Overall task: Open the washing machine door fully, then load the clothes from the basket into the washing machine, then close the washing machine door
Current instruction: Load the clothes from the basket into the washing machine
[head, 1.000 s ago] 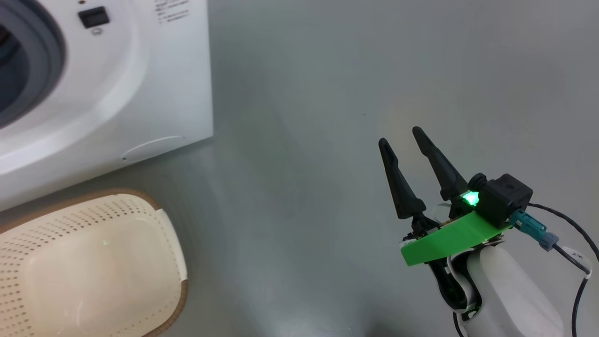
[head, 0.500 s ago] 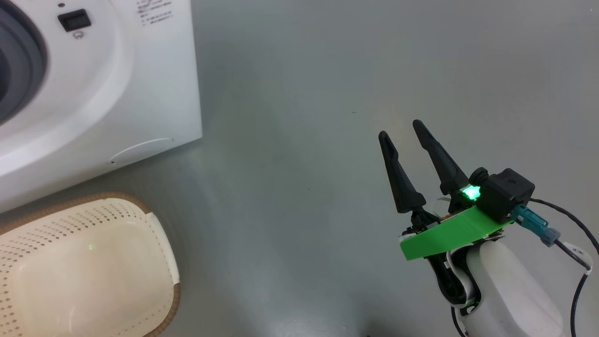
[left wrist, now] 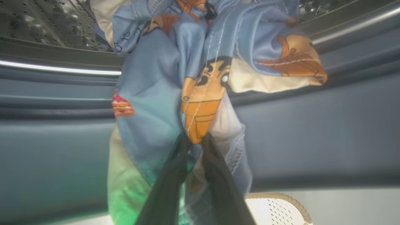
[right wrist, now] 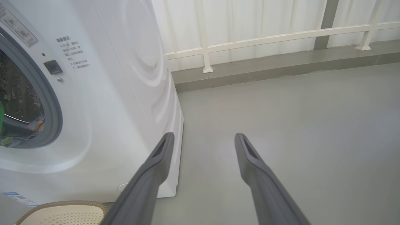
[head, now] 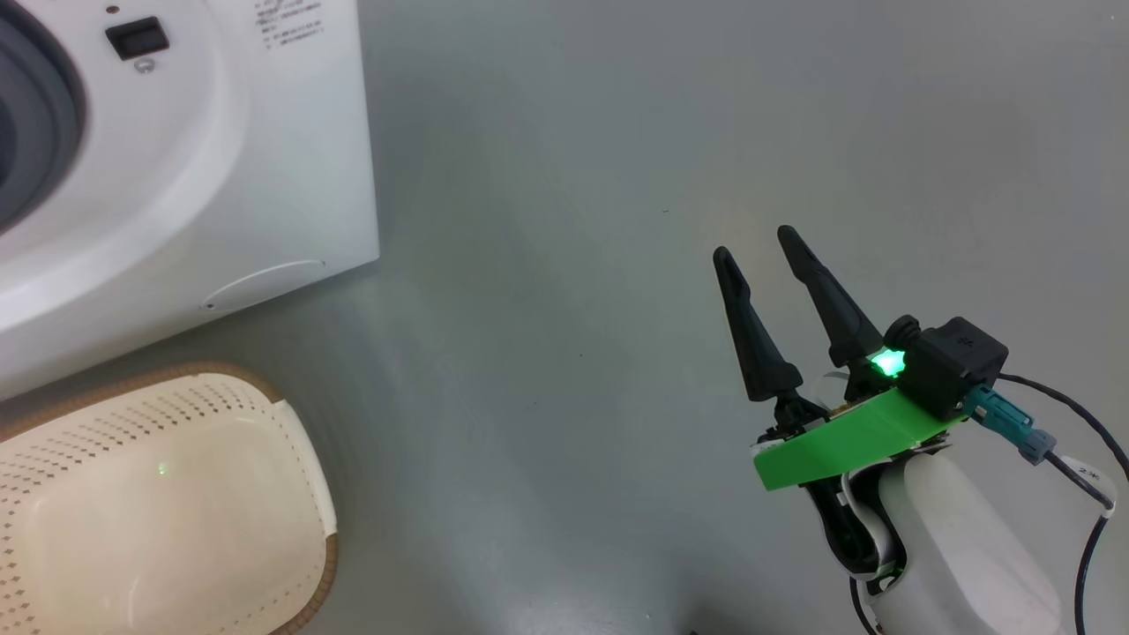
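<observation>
The clothes (left wrist: 156, 103), blue fabric with orange cartoon prints and cream patches, hang in a bunch over the lower lip of the washing machine's (head: 220, 176) opening. Their upper part lies inside the steel drum (left wrist: 37, 22), and their lower part trails down across the grey-blue rubber seal (left wrist: 312, 125).

The left claw (left wrist: 195, 139) reaches up into this bunch. Its two dark fingers are drawn close together, with a fold of the printed fabric pinched between their tips.

Below the seal, in the left wrist view, the brown rim of the basket (left wrist: 278, 206) shows. In the head view the basket (head: 291, 441) stands on the grey floor (head: 573, 176), just in front of the machine's lower front edge.

The right claw (head: 754, 245) hangs over bare floor well to the right of the machine and the basket. Its fingers are spread wide and it holds nothing. A green light glows at its wrist.
</observation>
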{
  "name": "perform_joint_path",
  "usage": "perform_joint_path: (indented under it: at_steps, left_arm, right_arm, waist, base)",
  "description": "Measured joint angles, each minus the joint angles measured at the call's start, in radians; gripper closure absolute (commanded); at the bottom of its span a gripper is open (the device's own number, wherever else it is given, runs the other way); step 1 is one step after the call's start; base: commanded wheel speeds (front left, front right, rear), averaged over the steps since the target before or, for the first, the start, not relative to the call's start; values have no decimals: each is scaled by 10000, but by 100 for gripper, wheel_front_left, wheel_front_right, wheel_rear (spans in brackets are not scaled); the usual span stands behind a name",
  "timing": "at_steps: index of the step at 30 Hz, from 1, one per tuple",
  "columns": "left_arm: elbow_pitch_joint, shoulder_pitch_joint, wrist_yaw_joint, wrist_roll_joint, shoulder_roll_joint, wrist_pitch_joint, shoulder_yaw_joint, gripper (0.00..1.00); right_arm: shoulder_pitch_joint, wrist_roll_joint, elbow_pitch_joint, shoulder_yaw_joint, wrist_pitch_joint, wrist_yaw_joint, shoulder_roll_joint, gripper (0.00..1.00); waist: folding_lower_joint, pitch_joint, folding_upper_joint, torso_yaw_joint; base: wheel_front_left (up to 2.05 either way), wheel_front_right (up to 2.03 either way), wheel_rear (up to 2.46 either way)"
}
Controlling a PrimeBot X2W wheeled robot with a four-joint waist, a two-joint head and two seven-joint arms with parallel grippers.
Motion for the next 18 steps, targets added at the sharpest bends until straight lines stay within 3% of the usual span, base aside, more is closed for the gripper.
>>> perform_joint_path:
  at_steps: [6, 18]
  left_arm:
    - [-33, -19, -10, -94, 29, -800, 44, 100]
    - [-637, -1108, -546, -616, 157, -2508, 291, 100]
  right_arm:
    - [0, 0, -12, -8, 0, 0, 8, 0]
    - [-34, 0, -128, 79, 0, 0, 82, 0]
  waist:
    - [0, 41, 0, 20]
    - [0, 555, 0, -51]
  base:
    - [0, 0, 0]
    - [0, 0, 0]
